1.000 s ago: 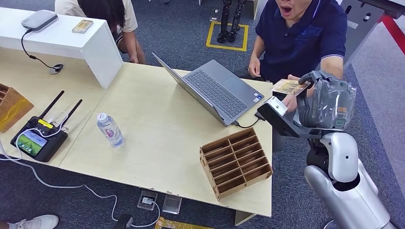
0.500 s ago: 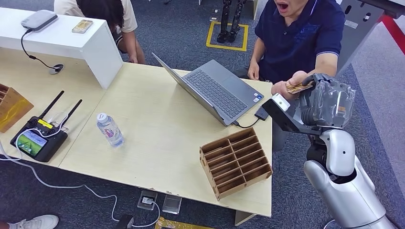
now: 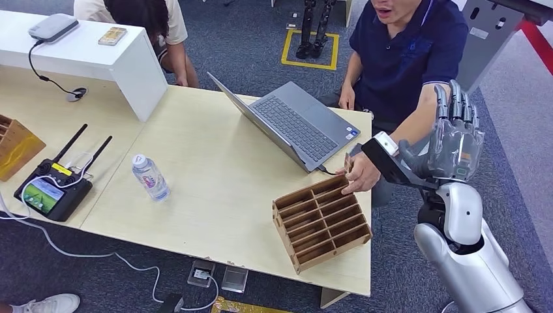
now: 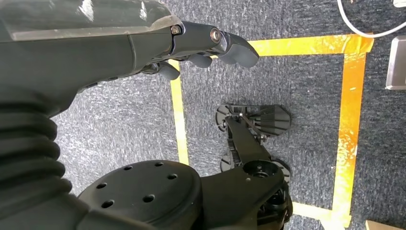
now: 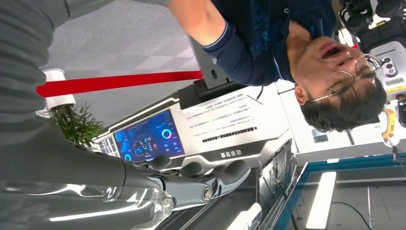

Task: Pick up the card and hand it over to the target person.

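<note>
Head view: right hand (image 3: 456,134), empty with fingers spread, has released the card. The person's hand (image 3: 360,175) now slots it into the wooden organizer (image 3: 322,222), so the handover looks done. Left hand (image 4: 143,43) hangs empty, fingers loosely apart.

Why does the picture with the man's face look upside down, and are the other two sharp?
Right wrist view: turned upside down by the camera mount, evenly lit, the right hand close and glossy. Head view: sharp, soft overhead light. Left wrist view: sharp on the carpet, the left hand dark.
</note>
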{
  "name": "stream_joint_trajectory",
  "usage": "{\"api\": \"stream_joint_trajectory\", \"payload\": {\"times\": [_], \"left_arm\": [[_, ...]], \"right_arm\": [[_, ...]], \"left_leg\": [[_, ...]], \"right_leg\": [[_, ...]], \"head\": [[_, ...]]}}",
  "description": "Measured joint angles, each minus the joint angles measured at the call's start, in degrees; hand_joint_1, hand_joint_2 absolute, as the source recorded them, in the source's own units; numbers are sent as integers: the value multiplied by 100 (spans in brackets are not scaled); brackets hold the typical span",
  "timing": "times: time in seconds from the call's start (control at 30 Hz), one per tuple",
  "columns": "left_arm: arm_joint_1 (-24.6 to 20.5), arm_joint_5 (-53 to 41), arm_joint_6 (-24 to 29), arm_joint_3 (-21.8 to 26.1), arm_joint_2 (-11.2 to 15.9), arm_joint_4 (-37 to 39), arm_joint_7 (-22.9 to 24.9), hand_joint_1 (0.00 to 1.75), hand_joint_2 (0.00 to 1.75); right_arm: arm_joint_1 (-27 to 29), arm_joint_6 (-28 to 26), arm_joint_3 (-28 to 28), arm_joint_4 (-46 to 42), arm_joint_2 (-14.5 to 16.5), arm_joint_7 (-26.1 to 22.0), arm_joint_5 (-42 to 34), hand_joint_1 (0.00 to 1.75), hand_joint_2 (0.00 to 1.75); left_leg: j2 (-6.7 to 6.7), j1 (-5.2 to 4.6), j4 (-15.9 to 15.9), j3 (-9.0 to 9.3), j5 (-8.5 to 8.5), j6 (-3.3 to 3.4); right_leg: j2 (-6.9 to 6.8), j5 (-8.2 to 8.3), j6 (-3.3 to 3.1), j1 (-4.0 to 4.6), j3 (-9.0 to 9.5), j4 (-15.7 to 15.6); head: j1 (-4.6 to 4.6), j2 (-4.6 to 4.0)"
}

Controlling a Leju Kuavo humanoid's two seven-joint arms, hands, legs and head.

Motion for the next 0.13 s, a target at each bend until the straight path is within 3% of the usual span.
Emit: {"api": "stream_joint_trajectory", "payload": {"times": [0.13], "left_arm": [[0, 0, 0, 0, 0, 0, 0, 0, 0]], "right_arm": [[0, 0, 0, 0, 0, 0, 0, 0, 175]], "left_leg": [[-2, 0, 2, 0, -1, 0]], "right_leg": [[-2, -2, 0, 0, 0, 1]], "head": [[0, 0]]}}
